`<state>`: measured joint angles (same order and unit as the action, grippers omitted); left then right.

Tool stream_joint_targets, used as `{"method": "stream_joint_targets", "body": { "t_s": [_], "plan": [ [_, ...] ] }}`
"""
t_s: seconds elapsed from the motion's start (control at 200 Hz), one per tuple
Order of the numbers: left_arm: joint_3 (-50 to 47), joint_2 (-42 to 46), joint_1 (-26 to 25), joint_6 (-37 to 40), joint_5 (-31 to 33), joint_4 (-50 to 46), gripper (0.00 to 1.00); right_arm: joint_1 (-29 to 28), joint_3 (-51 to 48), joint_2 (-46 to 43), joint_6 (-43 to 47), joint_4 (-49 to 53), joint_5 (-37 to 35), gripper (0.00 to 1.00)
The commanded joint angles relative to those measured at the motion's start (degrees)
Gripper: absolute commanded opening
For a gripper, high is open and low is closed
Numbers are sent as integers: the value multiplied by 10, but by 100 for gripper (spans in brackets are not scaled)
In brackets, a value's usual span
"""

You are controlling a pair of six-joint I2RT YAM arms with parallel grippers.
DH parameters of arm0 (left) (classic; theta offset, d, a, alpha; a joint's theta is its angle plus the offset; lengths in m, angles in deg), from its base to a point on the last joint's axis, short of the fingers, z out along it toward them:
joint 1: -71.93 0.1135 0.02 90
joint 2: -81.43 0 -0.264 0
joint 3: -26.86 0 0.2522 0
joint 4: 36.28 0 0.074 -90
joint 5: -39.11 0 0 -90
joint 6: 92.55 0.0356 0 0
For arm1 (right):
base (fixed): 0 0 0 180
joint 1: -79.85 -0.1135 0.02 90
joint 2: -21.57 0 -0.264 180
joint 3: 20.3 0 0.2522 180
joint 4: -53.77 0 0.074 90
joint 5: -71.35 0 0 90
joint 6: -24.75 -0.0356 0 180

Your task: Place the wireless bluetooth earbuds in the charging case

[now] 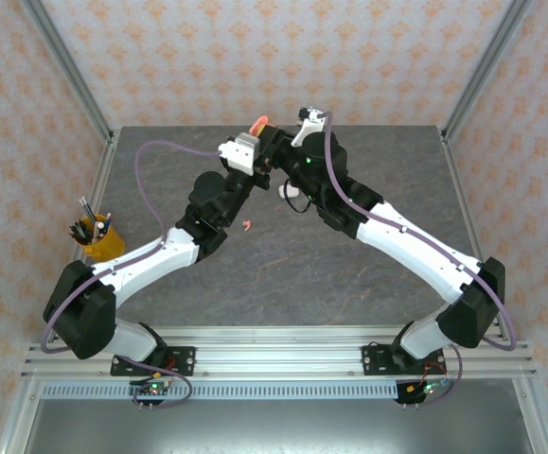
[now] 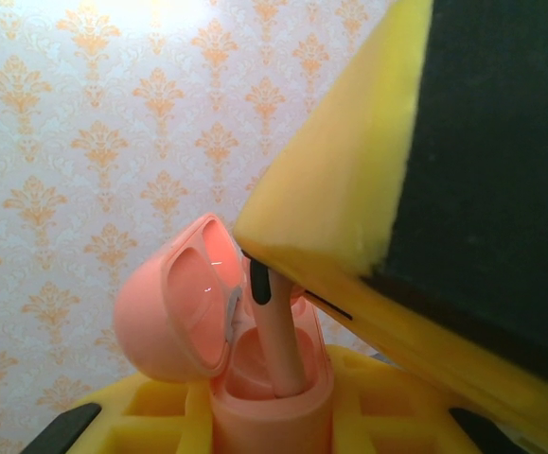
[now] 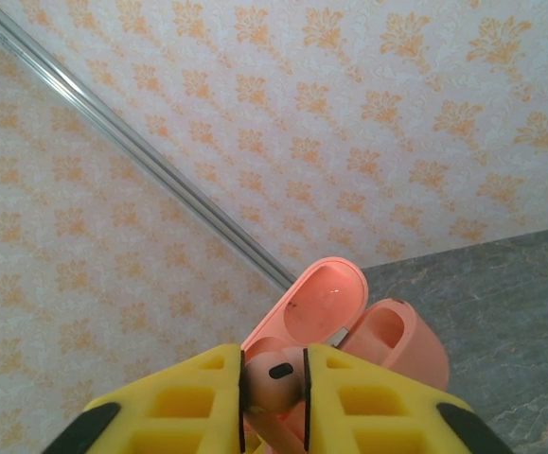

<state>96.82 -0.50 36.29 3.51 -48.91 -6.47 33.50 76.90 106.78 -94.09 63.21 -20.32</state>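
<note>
The right hand [image 3: 274,364] pinches a salmon pink earbud [image 2: 279,342], stem down in the open pink charging case [image 3: 376,333] at its 1 o'clock, which the left hand [image 2: 272,416] grips.

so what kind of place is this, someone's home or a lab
Most likely a lab robot cell, not a home: two arms bolted to a metal rail, aluminium frame posts at the corners, and wallpaper-print panels as walls around a grey table.

Both arms extend forward, converging at centre. The left hand [image 2: 272,427] is closed around the charging case [image 2: 171,323]; the right hand [image 3: 274,402] pinches an earbud [image 3: 275,369] between its fingers.
</note>
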Motion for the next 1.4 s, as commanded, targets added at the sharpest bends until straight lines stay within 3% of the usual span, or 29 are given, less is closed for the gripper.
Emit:
{"method": "stream_joint_targets", "body": {
  "t_s": [0.0, 0.581, 1.391],
  "plan": [
    [31, -4, -1, 1, -2, 27, 0, -22, -4, 5, -1, 34, 51, 23],
    [22, 0, -1, -5, -7, 30, 0, -18, 7, -2, -4, 41, 23, 27],
    [20, -3, -1, -16, -16, 34, 0, -14, 32, 27, -21, 24, 46, 16]
  ]
}}
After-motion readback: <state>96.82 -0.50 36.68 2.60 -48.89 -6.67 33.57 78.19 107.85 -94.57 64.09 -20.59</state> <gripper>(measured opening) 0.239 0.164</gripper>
